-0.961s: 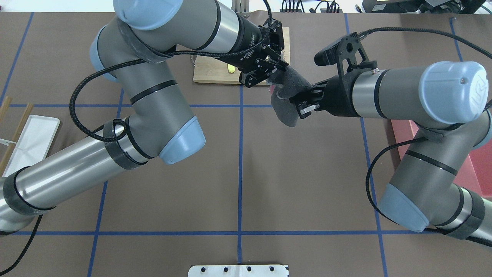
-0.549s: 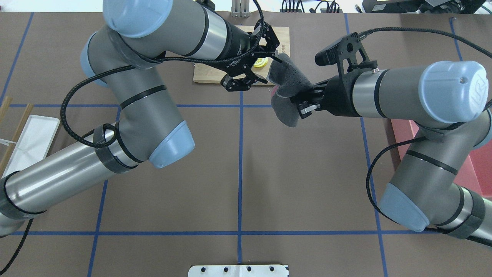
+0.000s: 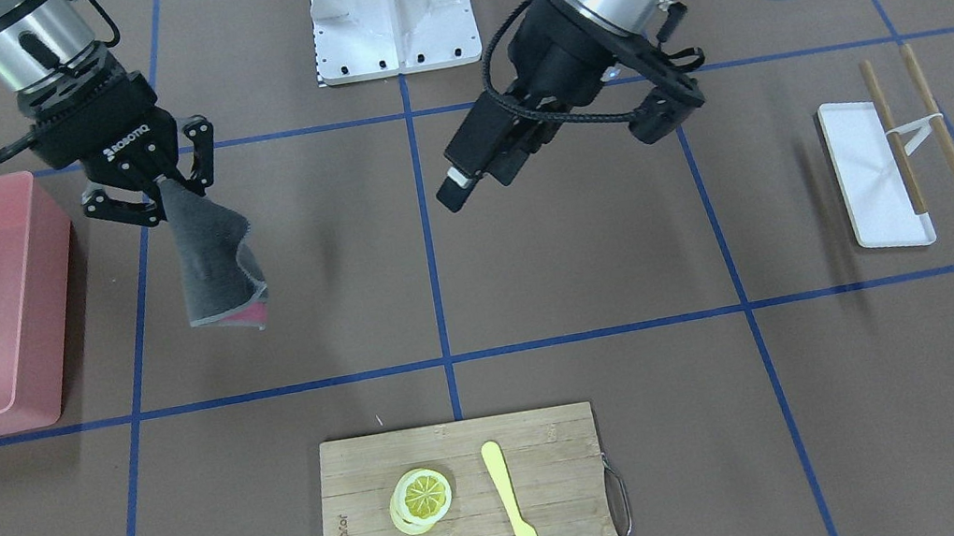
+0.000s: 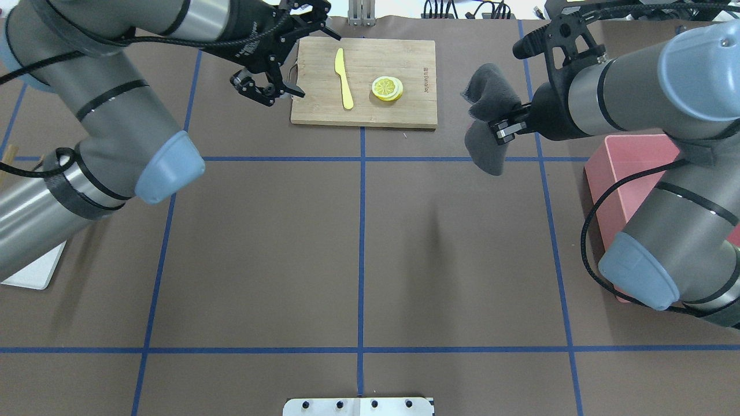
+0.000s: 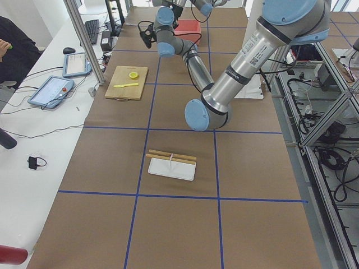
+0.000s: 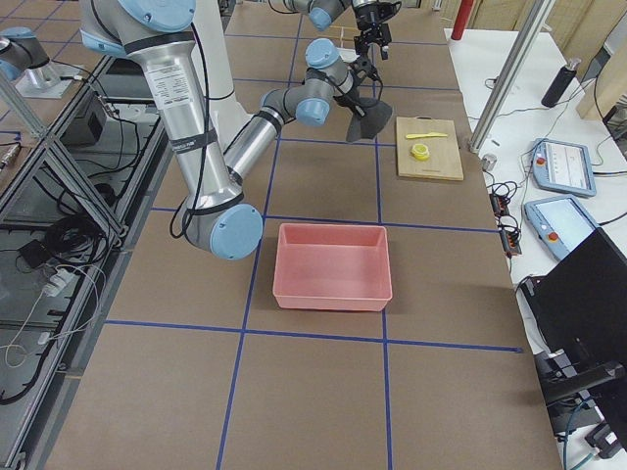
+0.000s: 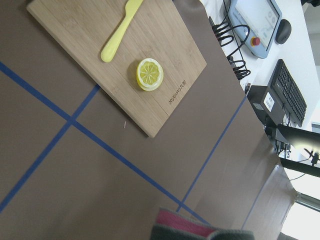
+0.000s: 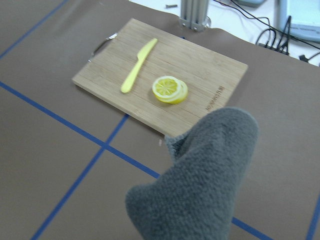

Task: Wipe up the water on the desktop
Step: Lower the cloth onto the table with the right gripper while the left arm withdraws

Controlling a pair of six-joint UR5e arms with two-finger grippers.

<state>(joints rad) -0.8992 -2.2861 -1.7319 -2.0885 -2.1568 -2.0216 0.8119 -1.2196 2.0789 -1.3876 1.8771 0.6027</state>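
The brown desktop [image 4: 358, 248] with blue tape lines fills the overhead view; I see no water on it. My right gripper [image 4: 502, 128] is shut on a grey cloth [image 4: 485, 98] with a pink underside and holds it hanging above the table, right of the cutting board. In the front-facing view this gripper [image 3: 148, 189] holds the cloth [image 3: 212, 270] clear of the desktop [image 3: 582, 271]. The cloth covers the lower middle of the right wrist view [image 8: 200, 180]; its edge shows in the left wrist view [image 7: 195, 231]. My left gripper [image 4: 318, 65] is open and empty over the board's left edge.
A bamboo cutting board [image 4: 404, 115] with lemon slices [image 4: 387, 88] and a yellow knife [image 4: 344, 78] lies at the far centre. A pink bin [image 4: 630, 162] stands at the right. A white tray [image 3: 866, 181] with chopsticks [image 3: 893, 140] lies at the left.
My left gripper let go of the cloth, opened and drew back to the left, uncovering the board. My right gripper carried the cloth to the right.
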